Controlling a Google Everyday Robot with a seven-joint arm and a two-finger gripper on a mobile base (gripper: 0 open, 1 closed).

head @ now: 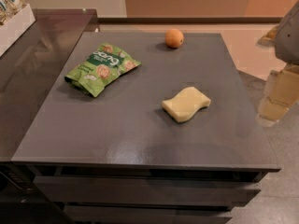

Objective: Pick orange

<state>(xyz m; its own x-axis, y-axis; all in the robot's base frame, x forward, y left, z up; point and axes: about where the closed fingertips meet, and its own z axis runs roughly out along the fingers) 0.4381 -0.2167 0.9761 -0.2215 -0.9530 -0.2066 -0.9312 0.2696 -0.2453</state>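
The orange [174, 38] is a small round fruit that sits on the grey table [140, 129] near its far edge, right of the middle. My gripper [276, 101] hangs at the right edge of the view, beyond the table's right side and well clear of the orange. It is nearer to me than the fruit and holds nothing that I can see. The arm [288, 34] rises above it at the upper right.
A green snack bag [101, 68] lies on the table's left part. A pale yellow wavy sponge [186, 104] lies right of the middle. A darker counter [42, 45] adjoins on the left, with a white box [13, 20] on it.
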